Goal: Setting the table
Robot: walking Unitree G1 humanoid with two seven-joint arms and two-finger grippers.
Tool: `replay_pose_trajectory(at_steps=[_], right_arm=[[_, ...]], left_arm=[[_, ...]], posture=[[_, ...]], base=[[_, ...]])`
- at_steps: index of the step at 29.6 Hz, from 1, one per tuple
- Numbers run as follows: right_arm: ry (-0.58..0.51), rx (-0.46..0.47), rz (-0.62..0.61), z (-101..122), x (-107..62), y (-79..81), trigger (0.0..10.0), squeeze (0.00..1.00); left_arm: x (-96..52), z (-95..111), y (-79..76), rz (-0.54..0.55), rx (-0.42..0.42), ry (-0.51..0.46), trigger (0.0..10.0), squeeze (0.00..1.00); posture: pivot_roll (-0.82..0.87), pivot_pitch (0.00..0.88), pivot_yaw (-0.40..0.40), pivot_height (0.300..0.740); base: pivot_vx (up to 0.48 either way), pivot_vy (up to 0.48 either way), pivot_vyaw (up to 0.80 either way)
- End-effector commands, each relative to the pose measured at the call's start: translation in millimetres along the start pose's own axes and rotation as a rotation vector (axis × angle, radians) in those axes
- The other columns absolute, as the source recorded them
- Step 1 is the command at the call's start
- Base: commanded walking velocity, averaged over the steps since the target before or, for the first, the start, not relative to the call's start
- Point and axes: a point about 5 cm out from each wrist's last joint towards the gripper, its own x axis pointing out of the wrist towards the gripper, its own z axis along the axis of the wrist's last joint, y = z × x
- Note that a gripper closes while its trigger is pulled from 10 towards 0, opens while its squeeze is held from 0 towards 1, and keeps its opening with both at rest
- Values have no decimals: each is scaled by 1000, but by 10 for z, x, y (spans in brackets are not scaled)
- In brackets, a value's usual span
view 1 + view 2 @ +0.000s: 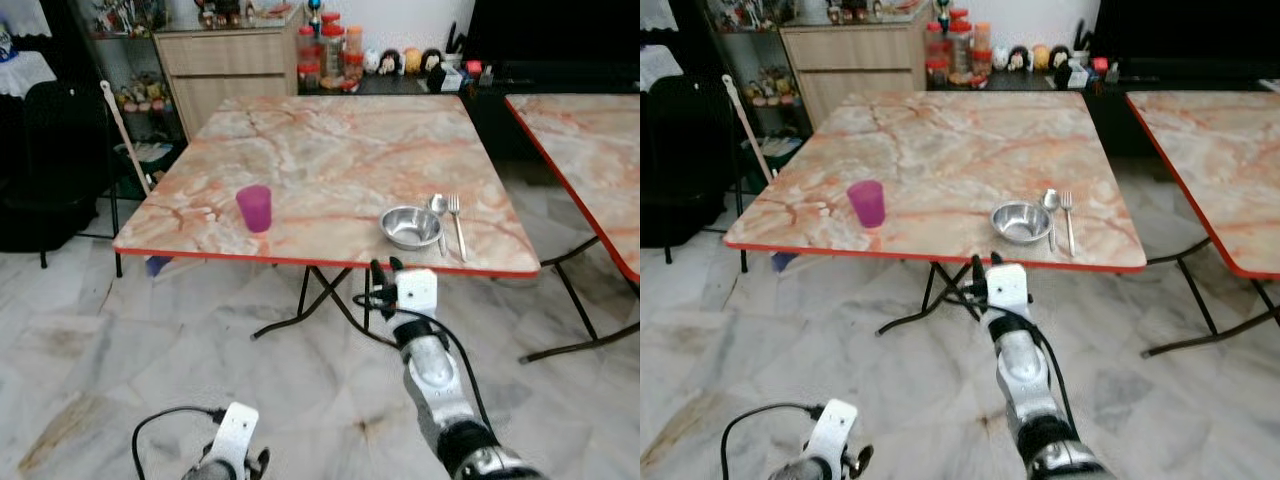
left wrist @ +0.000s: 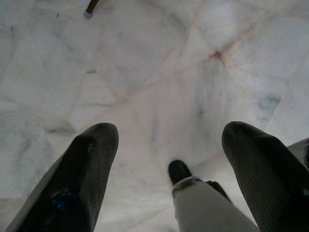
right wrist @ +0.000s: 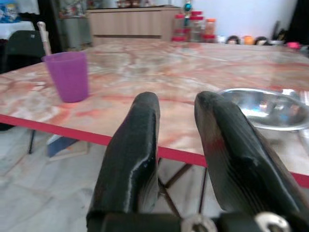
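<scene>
Bowl (image 1: 411, 226), steel and empty, sits near the front edge of the marble-patterned table (image 1: 330, 150), just ahead of and slightly below the right gripper (image 1: 382, 268). Spoon (image 1: 438, 208) and fork (image 1: 457, 226) lie side by side just beyond the bowl on its far-right side, handles pointing back toward the robot; spoon close against the bowl's rim, though contact cannot be confirmed. Purple cup (image 1: 254, 208) stands upright well off to the gripper's left, apart from the rest of the setting. Right gripper is held out in front of the table's red edge, above tabletop level, fingers (image 3: 133, 150) parted with a narrow gap and holding nothing. Left gripper (image 2: 169, 159) hangs low over the pale tiled floor (image 1: 150, 350), fingers spread wide, empty, moving. Judgement: one place looks largely laid already, with bowl and cutlery grouped; the cup is the stray piece, so the step in hand is likely bringing it across to join the setting. Next move would call for keeping the right gripper above the table edge, swinging left toward the cup, widening the fingers enough to span it, then closing round its middle. Risk: the cup is light and stands near the front edge, so a nudge could tip it or push it off. Second table (image 1: 590, 150) stands to the right; cabinet (image 1: 230, 60) and jars (image 1: 330, 50) beyond.
</scene>
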Motion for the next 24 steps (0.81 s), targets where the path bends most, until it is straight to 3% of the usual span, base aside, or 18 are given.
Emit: replay_pose_trajectory(at_steps=[1,8,10,22,24], right_arm=[[-12,-14,-3,38,27,-42,10000,0],[-32,-11,0,75,44,-36,10000,0],[-26,20,-7,80,62,-34,10000,0],[-40,2,1,102,69,-32,10000,0],[-54,-3,0,116,66,-31,10000,0]], left_arm=[[10,32,9,8,-5,-3,10000,0],[11,33,11,10,-7,-2,10000,0],[11,35,13,10,-7,-3,10000,0],[13,40,17,12,-7,-4,10000,0],[11,38,18,12,-5,-4,10000,0]], posture=[[70,0,29,740],[72,0,30,740],[71,0,31,740],[73,0,29,740],[73,0,29,740]], base=[[247,0,-669],[250,0,-67],[251,0,-750],[247,0,-752],[242,0,0]])
